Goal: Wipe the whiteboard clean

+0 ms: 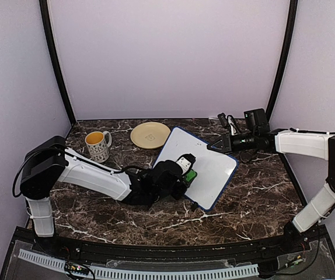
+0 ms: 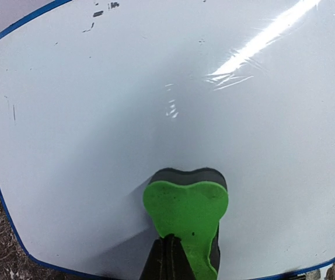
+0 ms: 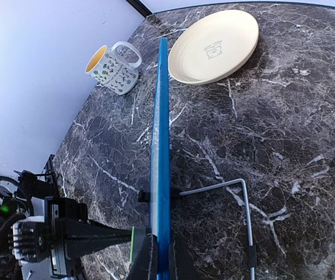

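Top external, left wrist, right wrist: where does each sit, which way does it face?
Top external: above and behind the bases, looking down on the dark marble table; both arms show.
Left wrist: looks straight at the blue-framed whiteboard; left gripper shut on the green-and-black eraser.
Right wrist: looks along the board's edge toward the patterned mug and round yellow plate; right gripper clamps that edge.
Shared: the whiteboard, in all three.

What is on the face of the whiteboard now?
A green eraser, shut in the left pincer, rests against the whiteboard. A few dark specks show near one edge. Whatever lies under the eraser is covered.
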Controlling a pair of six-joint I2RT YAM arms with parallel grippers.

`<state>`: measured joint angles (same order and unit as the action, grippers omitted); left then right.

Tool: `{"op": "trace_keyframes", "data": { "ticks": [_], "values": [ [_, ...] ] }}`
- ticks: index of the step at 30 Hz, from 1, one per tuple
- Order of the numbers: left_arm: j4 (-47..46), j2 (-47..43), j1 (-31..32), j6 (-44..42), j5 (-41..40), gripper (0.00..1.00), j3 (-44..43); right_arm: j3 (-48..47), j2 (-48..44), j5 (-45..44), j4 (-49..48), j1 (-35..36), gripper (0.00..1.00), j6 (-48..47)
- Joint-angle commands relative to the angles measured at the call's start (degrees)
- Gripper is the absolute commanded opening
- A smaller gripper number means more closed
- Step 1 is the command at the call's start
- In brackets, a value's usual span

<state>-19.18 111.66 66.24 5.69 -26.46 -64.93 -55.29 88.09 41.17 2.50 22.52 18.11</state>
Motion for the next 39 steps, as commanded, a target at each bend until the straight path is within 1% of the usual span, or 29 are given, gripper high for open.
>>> {"op": "trace_keyframes", "data": {
  "ticks": [1, 8, 12, 18, 20, 25, 30, 33, 39],
  "values": [
    [-0.53, -1.18, -2.16, -1.18, -0.09, 0.0, 1.45, 1.19, 1.4, 0.07, 2.42, 1.56, 0.0, -0.14],
    [0.95, -0.81, -3.47, 0.23, 1.16, 0.0, -0.65, 1.34, 1.21, 0.3, 2.47, 1.56, 0.0, -0.42],
    [1.55, -1.94, -7.65, 2.03, 4.82, 0.0, -1.22, 1.31, 1.13, 0.81, 2.58, 1.56, 0.0, -0.98],
    [4.56, -2.83, -14.0, 1.72, 8.53, 0.0, -3.5, 0.92, 1.03, 1.5, 2.69, 1.56, 0.0, -1.45],
    [5.17, -2.57, -14.94, 0.97, 10.12, 0.0, -4.6, 0.95, 1.02, 1.7, 2.6, 1.57, 0.0, -1.47],
    [9.18, 0.27, -14.63, -2.41, 15.65, 0.0, -11.6, 1.04, 1.03, 2.24, 2.42, 1.58, 0.0, -1.75],
    [11.9, 2.97, -12.95, -3.4, 17.12, 0.0, -17.7, 1.04, 0.87, 2.69, 2.33, 1.56, 0.0, -1.86],
    [13.16, 3.42, -12.68, -3.13, 18.04, 0.0, -19.89, 1.11, 0.76, 2.75, 2.37, 1.56, 0.0, -2.16],
    [16.5, 3.04, -14.96, -1.64, 17.78, 0.0, -23.67, 1.04, 0.94, 2.69, 2.33, 1.56, 0.0, -2.3]
  ]
}}
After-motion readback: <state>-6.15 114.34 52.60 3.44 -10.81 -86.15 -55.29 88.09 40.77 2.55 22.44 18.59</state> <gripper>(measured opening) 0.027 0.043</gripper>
